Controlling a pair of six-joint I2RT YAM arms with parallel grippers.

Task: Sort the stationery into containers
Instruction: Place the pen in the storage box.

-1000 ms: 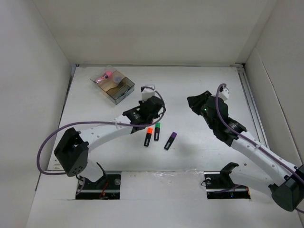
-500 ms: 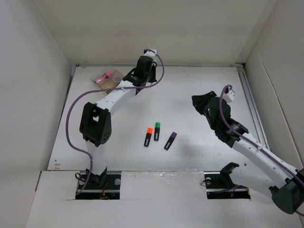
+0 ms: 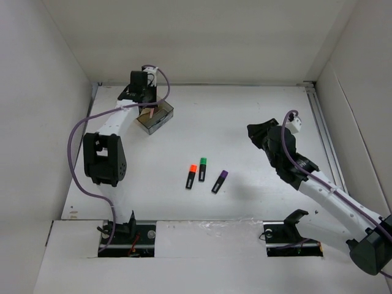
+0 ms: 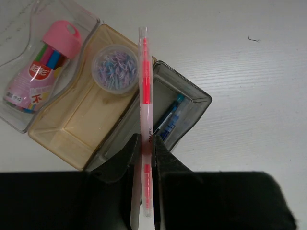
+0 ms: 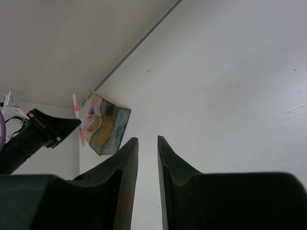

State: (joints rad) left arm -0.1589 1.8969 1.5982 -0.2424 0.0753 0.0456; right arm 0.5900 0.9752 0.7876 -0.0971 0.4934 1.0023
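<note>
So the left claw [image 4: 145,143] is clamped tight on the pink pen [image 4: 144,86], gripping it near its middle. In the wrist view the pen points straight up the frame, across the box [image 4: 72,124] along the line where the tan section meets the darker one. Can't tell if it's touching the box. The blue pen [image 4: 169,117] already lies in the dark section on the right, and the bottle [image 4: 45,67] is in the clear section at upper left.

From above, the box is at the table's [image 3: 257,110] upper left. The orange [image 3: 192,176], green [image 3: 202,168] and purple [image 3: 219,181] highlighters lie near the middle, well apart from it. The right claw [image 5: 147,143] hangs over the right side, fingers a narrow gap apart, holding nothing.
</note>
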